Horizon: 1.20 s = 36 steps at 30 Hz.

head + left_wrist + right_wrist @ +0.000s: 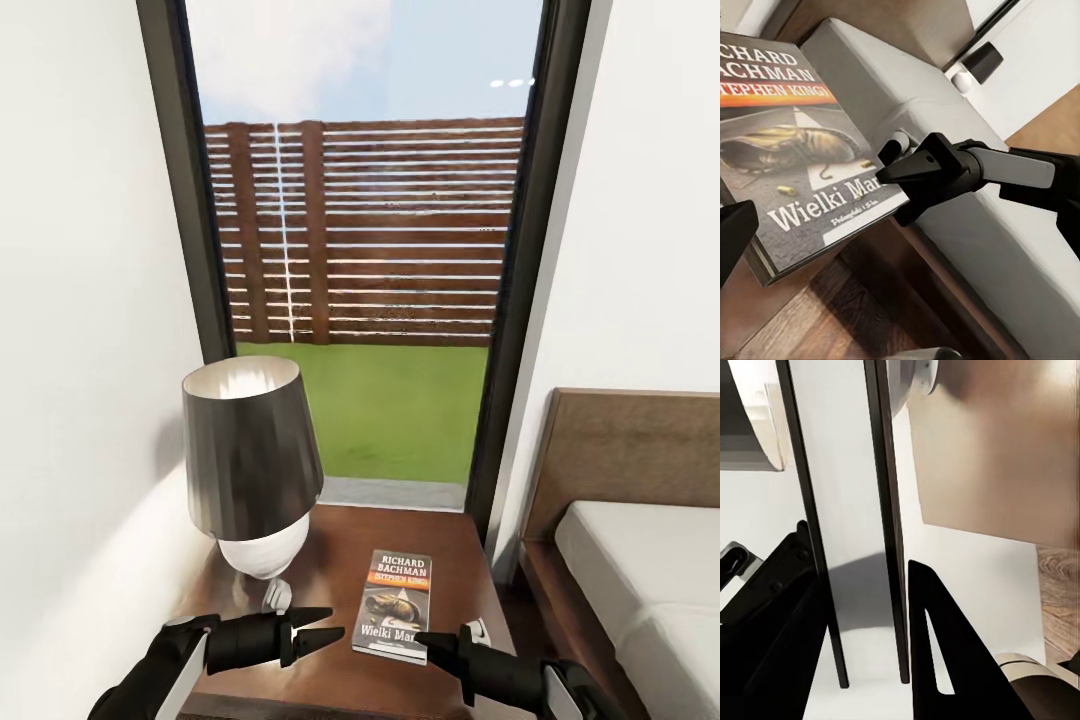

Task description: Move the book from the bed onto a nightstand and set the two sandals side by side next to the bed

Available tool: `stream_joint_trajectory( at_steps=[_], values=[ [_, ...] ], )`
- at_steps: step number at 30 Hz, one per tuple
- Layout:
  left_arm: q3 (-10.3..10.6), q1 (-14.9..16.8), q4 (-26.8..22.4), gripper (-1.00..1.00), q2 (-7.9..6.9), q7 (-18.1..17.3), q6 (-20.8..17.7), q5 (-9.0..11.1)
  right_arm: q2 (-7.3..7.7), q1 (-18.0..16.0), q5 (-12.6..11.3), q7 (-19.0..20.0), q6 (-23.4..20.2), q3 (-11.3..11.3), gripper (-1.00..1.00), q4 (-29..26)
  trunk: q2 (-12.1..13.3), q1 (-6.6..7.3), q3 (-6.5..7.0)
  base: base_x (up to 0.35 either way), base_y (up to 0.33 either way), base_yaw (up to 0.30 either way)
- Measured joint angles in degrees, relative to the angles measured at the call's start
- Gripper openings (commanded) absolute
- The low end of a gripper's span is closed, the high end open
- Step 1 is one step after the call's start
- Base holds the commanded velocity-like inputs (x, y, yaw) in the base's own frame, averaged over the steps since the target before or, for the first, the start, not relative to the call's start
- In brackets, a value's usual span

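The book is held level above the nightstand, cover up, to the right of a lamp. My left gripper hovers just left of the book, fingers pointing at it, open and holding nothing. My right gripper holds the book by its near right corner. In the left wrist view the book is close by, with the right gripper holding its corner. The right wrist view shows the right gripper with the book edge-on between its fingers. The bed stands to the right. The sandals are out of view.
A lamp with a dark shade and white base takes up the nightstand's left half. A tall black-framed window is straight behind, with white walls on both sides. The bed's brown headboard rises to the right of the nightstand.
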<state>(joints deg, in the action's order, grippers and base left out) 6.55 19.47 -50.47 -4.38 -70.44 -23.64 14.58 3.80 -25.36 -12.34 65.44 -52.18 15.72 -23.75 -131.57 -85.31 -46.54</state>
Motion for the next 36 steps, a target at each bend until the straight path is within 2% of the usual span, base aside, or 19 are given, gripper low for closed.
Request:
stream_joint_trajectory(
  at_steps=[12, 22, 36],
  values=[
    [0.0, 0.0, 0.0, 1.0, 0.02, 0.0, 0.0, 0.0, -0.01, 0.0, -0.1, 0.0, -0.1, 0.0, -1.0, 0.0, 0.0, -0.01, 0.0, 0.0, 0.0, 0.0],
    [0.0, 0.0, 0.0, 1.0, 0.05, 0.0, 0.0, 0.0, 0.0, 0.0, 0.0, 0.0, 0.0, 0.0, -1.0, 0.0, -4.0, -2.2, -1.8, 0.0, 0.0, 0.0],
    [0.0, 0.0, 0.0, 1.0, -0.03, 0.0, 0.0, 0.0, 0.0, 0.0, -0.1, 0.0, 0.0, 0.0, -1.0, 0.0, -4.0, -2.18, -1.8, 0.048, 0.0, 0.0]
  ],
)
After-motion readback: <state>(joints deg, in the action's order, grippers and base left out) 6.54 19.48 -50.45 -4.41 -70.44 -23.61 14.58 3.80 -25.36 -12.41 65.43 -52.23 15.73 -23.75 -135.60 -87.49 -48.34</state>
